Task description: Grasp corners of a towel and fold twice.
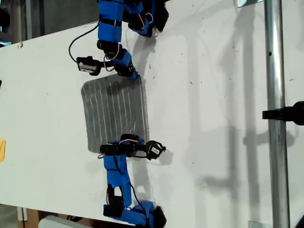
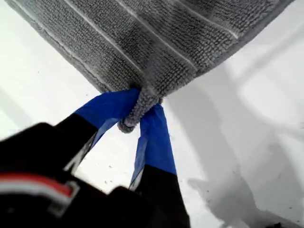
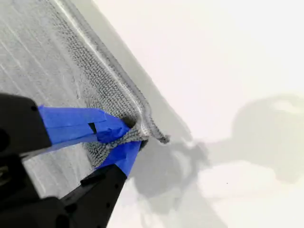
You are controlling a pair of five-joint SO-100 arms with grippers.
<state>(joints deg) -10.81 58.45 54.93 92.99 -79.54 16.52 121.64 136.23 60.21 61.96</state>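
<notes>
The grey striped towel's right edge is lifted off the white table [image 1: 213,95] in the exterior view. My first gripper [image 1: 136,76] is on the arm at that view's top, shut on the towel's upper right corner. The first wrist view shows that corner [image 2: 135,118] bunched between the blue fingers [image 2: 111,107] of my first gripper [image 2: 140,118]. My second gripper [image 1: 144,144], on the arm at the exterior view's bottom, is shut on the lower right corner. In the second wrist view, my second gripper [image 3: 130,135] pinches the towel [image 3: 38,57] just behind the corner tip [image 3: 161,138].
A metal pole [image 1: 274,95] with a black clamp [image 1: 285,114] runs along the exterior view's right. A yellow object [image 1: 1,149] pokes in at that view's left edge. The table's edge slants across the exterior view's upper left. Arm shadows fall on the table to the towel's right.
</notes>
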